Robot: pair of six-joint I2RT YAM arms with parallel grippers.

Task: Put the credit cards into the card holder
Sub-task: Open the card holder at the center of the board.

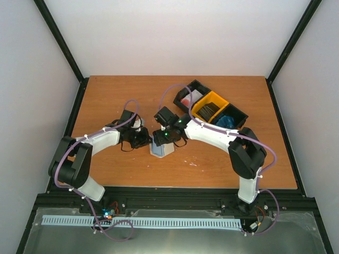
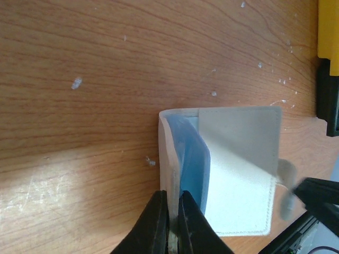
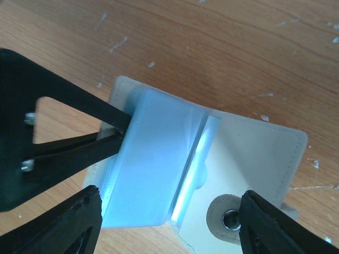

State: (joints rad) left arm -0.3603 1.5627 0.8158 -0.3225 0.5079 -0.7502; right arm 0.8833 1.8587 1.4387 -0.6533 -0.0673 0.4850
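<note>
The left pincer (image 2: 172,201) clamps the card holder's (image 2: 241,159) edge at mid-counter (image 1: 238,164), 8 o'clock of the bins (image 1: 197,83). Its bluish clear plastic sleeves show inside. The right pincer (image 3: 169,196), spread and empty, should rise straight up, clear of the snap (image 3: 231,218).

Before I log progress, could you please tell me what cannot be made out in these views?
Right wrist: glare washes out the blue inside the card holder.
Top external: the right gripper covers part of the card holder; black bin contents too small.
Left wrist: yellow bin cut by the right edge.
</note>
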